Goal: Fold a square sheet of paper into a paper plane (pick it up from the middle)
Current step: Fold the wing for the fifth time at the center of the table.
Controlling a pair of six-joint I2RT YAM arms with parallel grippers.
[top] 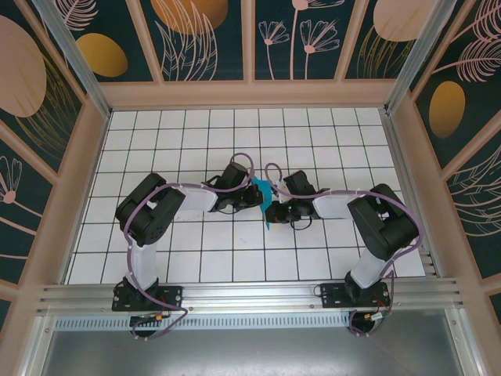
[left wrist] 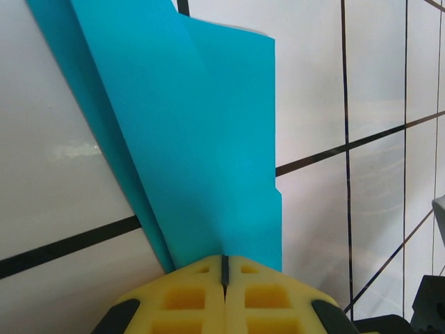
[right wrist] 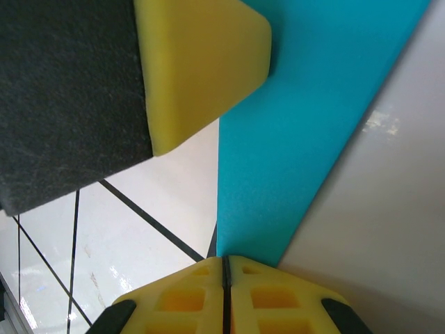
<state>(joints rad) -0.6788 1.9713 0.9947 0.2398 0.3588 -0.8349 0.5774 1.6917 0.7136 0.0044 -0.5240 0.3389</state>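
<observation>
The teal-blue sheet of paper (top: 264, 196), folded into a narrow layered shape, is held between both arms above the middle of the table. My left gripper (left wrist: 224, 268) is shut on one end of it, and the folded layers (left wrist: 188, 125) fan away from the yellow fingertips. My right gripper (right wrist: 224, 263) is nearly shut on the other end, where the paper (right wrist: 299, 118) runs up and to the right. From above, the left gripper (top: 252, 193) and right gripper (top: 275, 208) nearly touch. The left gripper's yellow finger (right wrist: 198, 62) sits close against the paper in the right wrist view.
White tiled table (top: 196, 141) with black grid lines, walled by a wooden frame (top: 243, 94) at the back and sides. An aluminium rail (top: 250, 296) runs along the near edge by the arm bases. Part of the right arm (left wrist: 430, 306) shows at the left wrist view's lower right.
</observation>
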